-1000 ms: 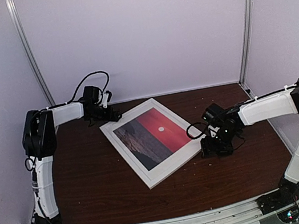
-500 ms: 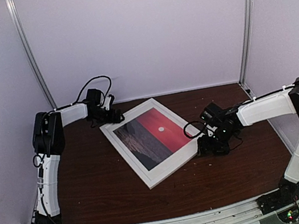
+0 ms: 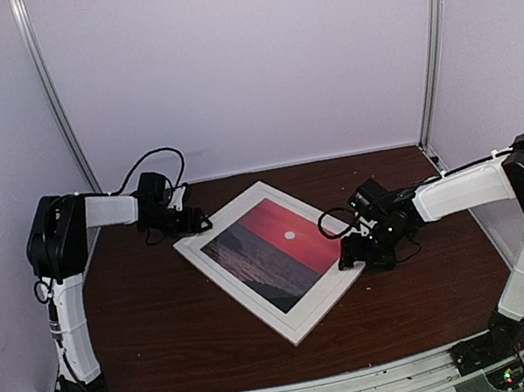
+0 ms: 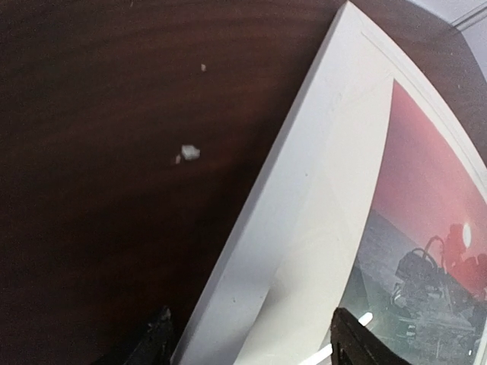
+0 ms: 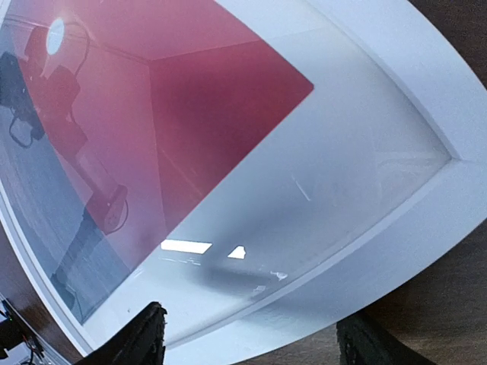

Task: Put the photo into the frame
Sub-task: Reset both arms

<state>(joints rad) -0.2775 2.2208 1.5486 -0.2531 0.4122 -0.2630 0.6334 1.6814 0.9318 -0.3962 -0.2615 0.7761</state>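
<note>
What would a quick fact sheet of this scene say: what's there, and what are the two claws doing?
Surface: dark wooden table
Main object: white frame, lying face up, turned at an angle
Picture: photo of a red sunset, inside the frame
Left arm: left gripper open, jaws straddling the frame's far-left edge
Right arm: right gripper open, jaws either side of the frame's right corner
Extras: small white crumbs on the table beside the frame

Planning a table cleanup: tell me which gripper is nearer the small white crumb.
Left. The left gripper is at the frame's left edge, the crumb just ahead; the right gripper is at the frame's opposite corner.
</note>
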